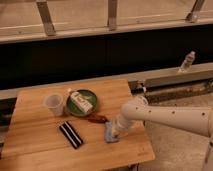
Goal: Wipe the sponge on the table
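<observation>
The light-blue sponge [110, 134] lies flat on the wooden table [35, 135], near its front right part. My gripper [116, 131] comes in from the right on a white arm and presses down onto the sponge's right side, hiding part of it. The sponge sits right under the gripper's tip.
A round green plate [90, 96] holds a white carton [80, 102]. A clear plastic cup [54, 104] stands left of it. A black striped block [71, 134] lies left of the sponge and a small reddish-brown item [97, 118] behind it. A bottle [187, 61] stands on the far ledge.
</observation>
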Available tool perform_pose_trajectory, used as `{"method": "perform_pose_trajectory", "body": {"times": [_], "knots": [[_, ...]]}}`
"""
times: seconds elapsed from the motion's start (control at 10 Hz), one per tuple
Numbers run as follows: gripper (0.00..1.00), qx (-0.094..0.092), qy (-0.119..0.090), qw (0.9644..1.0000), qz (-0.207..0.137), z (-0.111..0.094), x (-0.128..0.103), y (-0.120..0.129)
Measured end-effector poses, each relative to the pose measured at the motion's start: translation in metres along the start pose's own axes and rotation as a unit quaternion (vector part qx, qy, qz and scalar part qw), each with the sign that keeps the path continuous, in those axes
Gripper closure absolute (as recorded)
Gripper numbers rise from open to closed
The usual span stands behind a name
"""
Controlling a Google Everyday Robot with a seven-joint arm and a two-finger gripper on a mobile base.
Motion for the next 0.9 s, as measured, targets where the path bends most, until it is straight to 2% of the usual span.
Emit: {"method": "perform_pose_trajectory", "body": {"times": [0.7, 0.8, 0.9], "knots": [[0.82, -0.001, 0.004, 0.9999, -0.014, 0.0, 0.003, 0.007], [0.82, -0.004, 0.004, 0.9996, -0.029, -0.003, 0.008, 0.017], [0.82, -0.012, 0.0, 0.9985, -0.054, -0.009, 0.015, 0.04]]}}
